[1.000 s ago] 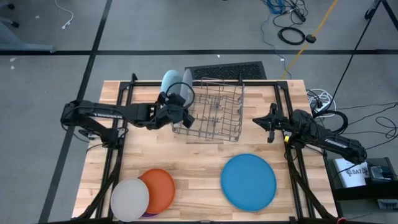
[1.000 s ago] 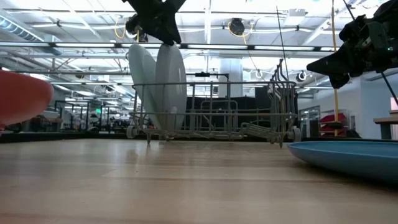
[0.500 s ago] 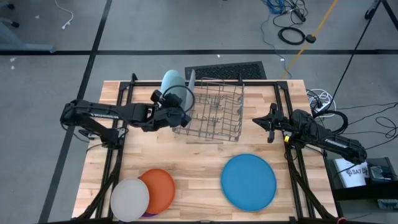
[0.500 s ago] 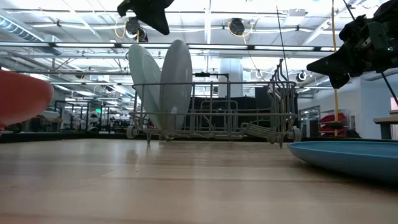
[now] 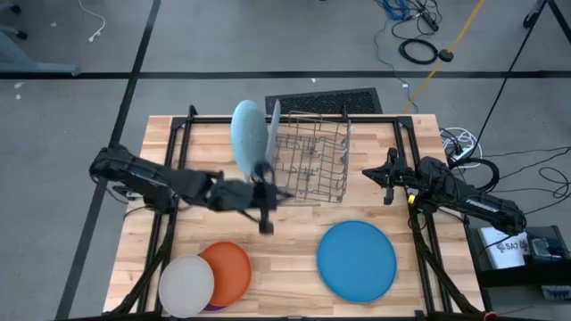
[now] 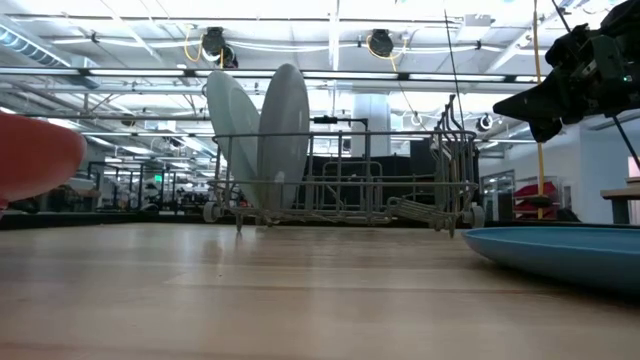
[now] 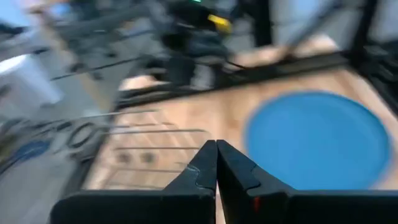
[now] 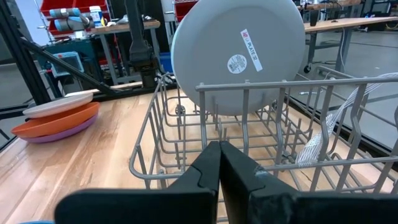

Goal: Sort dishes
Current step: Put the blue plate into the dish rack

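Two plates on edge in the dish rack (image 5: 308,160): light blue plate (image 5: 247,135), pale grey plate (image 5: 274,129) (slots keep them upright). Darker blue plate (image 5: 357,259) flat, near right; orange plate (image 5: 228,262) and off-white plate (image 5: 186,285) stacked near left. Left gripper (image 5: 264,211), fingers together, empty, between rack and stack. Right gripper (image 5: 385,176) waits right of rack, fingers together.

The left wrist view is smeared with motion blur, so the wire rack (image 7: 134,146) and the large blue plate (image 7: 314,140) show only as vague shapes. In the low view the orange plate (image 6: 35,155) is cut off by the picture's edge, as is the blue plate (image 6: 560,250). From above, the purple plate (image 5: 211,307) lies almost wholly hidden under the orange plate (image 5: 228,267) and the off-white one (image 5: 186,285).
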Available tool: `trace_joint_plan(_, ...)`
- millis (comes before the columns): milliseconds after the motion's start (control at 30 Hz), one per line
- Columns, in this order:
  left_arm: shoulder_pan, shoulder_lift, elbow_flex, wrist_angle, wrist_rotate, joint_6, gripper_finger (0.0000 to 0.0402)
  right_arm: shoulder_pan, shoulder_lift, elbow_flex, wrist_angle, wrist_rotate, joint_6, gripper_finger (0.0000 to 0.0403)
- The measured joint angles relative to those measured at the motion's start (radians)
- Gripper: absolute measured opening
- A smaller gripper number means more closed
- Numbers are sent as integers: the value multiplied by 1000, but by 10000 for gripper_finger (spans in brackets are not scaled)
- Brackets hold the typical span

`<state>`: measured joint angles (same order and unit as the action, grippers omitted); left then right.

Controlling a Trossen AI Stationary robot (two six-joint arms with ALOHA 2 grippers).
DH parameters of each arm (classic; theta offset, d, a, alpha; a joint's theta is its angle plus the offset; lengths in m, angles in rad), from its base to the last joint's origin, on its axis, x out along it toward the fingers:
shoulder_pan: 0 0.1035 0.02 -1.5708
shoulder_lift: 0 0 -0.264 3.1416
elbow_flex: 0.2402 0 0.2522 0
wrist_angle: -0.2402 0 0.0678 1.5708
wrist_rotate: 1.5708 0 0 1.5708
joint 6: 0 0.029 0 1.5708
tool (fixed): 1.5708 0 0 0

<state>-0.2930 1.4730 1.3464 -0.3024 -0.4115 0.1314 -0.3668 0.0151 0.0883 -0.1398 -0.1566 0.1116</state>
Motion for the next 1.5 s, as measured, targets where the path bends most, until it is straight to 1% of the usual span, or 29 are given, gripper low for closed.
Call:
trace_joint_plan(67,-24,58,0,2,31,19,14,0,0,0,0,0,0,4)
trace_joint_plan(133,-43,129,0,-1,81,40,33,0,0,0,0,0,0,4)
trace_joint_plan(200,-60,209,-1,18,143,67,64,0,0,0,1,0,0,4)
trace_joint_plan(267,-87,294,-2,62,169,120,102,0,0,0,1,0,0,4)
trace_joint_plan(400,-147,436,13,158,159,307,175,0,0,0,1,0,5,4)
trace_joint_plan(467,-171,497,51,156,116,386,199,0,0,0,1,0,5,4)
trace_joint_plan(533,-183,547,93,141,96,431,209,0,0,0,1,0,6,4)
trace_joint_plan(600,-189,596,141,131,95,461,209,0,0,0,1,0,7,4)
trace_joint_plan(733,-192,680,225,120,115,544,196,0,0,0,1,0,7,4)
trace_joint_plan(967,-163,802,384,-47,127,587,169,0,0,0,1,0,6,4)
trace_joint_plan(1200,-152,889,456,-89,121,692,161,0,0,0,1,-1,0,4)
trace_joint_plan(1367,-150,904,460,-75,111,695,159,0,0,0,0,0,-11,4)
trace_joint_plan(1433,-150,906,460,-58,99,695,147,0,0,0,0,0,-16,4)
trace_joint_plan(1500,-148,907,458,-35,97,694,125,0,0,0,0,0,-19,4)
